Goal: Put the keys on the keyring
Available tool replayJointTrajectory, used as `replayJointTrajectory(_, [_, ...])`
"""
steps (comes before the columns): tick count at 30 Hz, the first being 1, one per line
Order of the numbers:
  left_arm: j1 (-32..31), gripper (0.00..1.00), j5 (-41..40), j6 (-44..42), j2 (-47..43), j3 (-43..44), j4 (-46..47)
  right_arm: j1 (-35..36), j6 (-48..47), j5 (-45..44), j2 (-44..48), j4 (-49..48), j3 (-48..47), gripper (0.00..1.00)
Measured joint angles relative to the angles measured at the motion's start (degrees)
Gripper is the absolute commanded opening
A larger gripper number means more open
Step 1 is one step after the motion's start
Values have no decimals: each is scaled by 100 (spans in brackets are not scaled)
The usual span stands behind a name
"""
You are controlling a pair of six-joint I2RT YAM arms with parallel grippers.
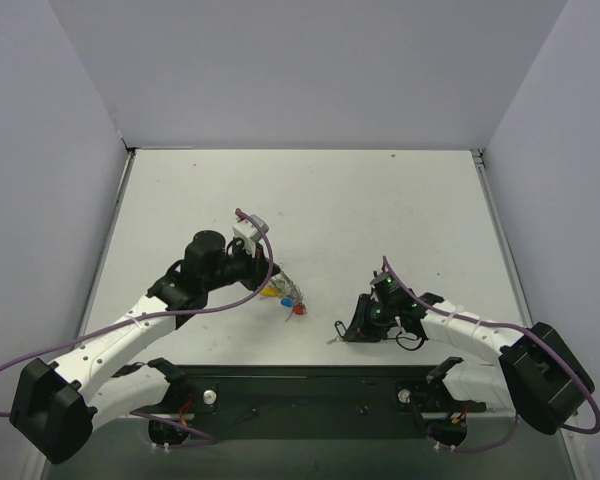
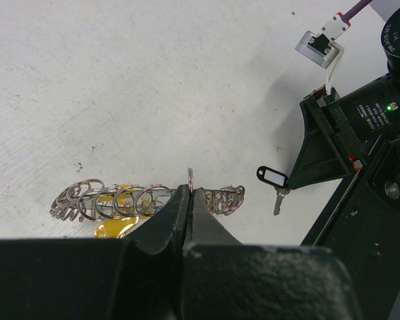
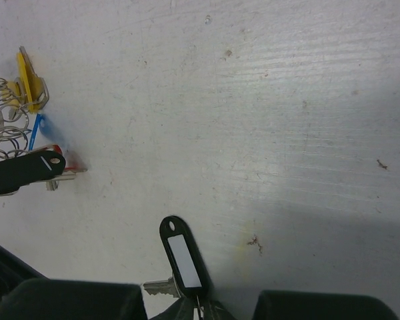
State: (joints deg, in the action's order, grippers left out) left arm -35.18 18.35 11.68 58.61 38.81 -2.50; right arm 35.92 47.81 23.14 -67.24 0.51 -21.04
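Observation:
The keyring [image 2: 120,200] is a grey coil of wire loops held up above the table, with yellow key heads [image 2: 113,230] under it. My left gripper [image 2: 191,193] is shut on one upright loop of the coil. In the top view the left gripper [image 1: 272,283] sits over the keyring with yellow, blue and red keys [image 1: 292,300]. My right gripper [image 3: 199,310] is shut on the end of a black-tagged key [image 3: 183,253] with a white label, its silver blade [image 3: 159,288] sticking out left. This key [image 2: 273,177] lies just right of the coil.
In the right wrist view the coil [image 3: 0,127] is at the left edge with a yellow key [image 3: 28,79], a blue one [image 3: 37,130], a red one [image 3: 70,163] and another black tag [image 3: 23,170]. The black mounting bar [image 1: 310,390] runs along the near edge.

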Motion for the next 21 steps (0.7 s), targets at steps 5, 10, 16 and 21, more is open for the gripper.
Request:
replayJointTrajectory(5, [-4,0,-7,-9,0,0,0,-24,-2,39,-94,-44,0,0])
replayJointTrajectory(10, [-7,0,-11,-17,0,0,-7,-26,-24,90,-173,-122,-15,0])
replayJointTrajectory(16, [-39,0,-13,-39,-9,0,-90,-26,-380,-216,-42,190,-197,0])
replayJointTrajectory(21, [-149,0,-28,-96,-28,0,-238,-33,-946,-658,345,621,-721,0])
